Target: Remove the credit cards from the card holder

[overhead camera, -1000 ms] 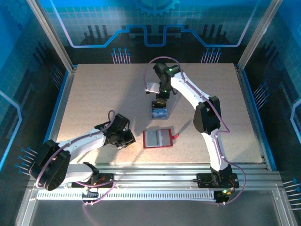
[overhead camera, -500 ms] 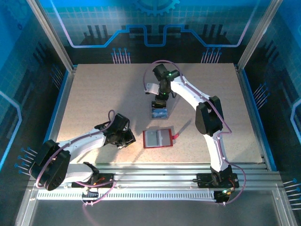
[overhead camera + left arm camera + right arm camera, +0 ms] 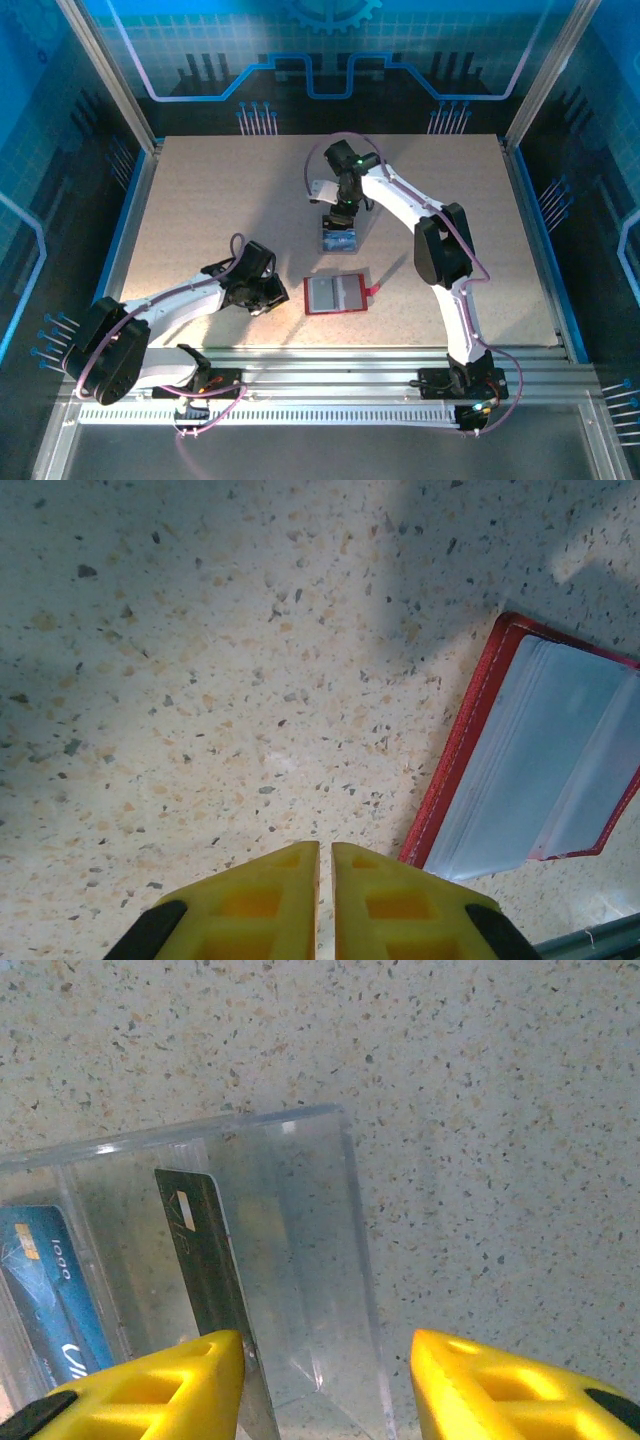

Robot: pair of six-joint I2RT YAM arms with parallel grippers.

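The card holder [image 3: 336, 294] lies open on the table, a red case with pale grey pockets [image 3: 540, 760] facing up. My left gripper [image 3: 268, 296] rests just left of it, its yellow fingers [image 3: 325, 880] shut with nothing between them. Farther back, my right gripper [image 3: 340, 216] hangs over a clear plastic box [image 3: 339, 240]. Its jaws [image 3: 328, 1360] stand open. A black card [image 3: 205, 1260] lies inside the box [image 3: 250, 1120], below the left finger [image 3: 170, 1380]. A blue card [image 3: 55, 1280] lies in the box's other section.
The speckled tabletop [image 3: 200, 210] is bounded by blue rails at the sides and a metal rail [image 3: 330, 360] at the near edge. The right arm [image 3: 440, 250] arches over the table's right half.
My right gripper's jaws have spread wider apart as the gripper came down toward the box, and the wrist has shifted slightly left. The left arm and the card holder have not moved.
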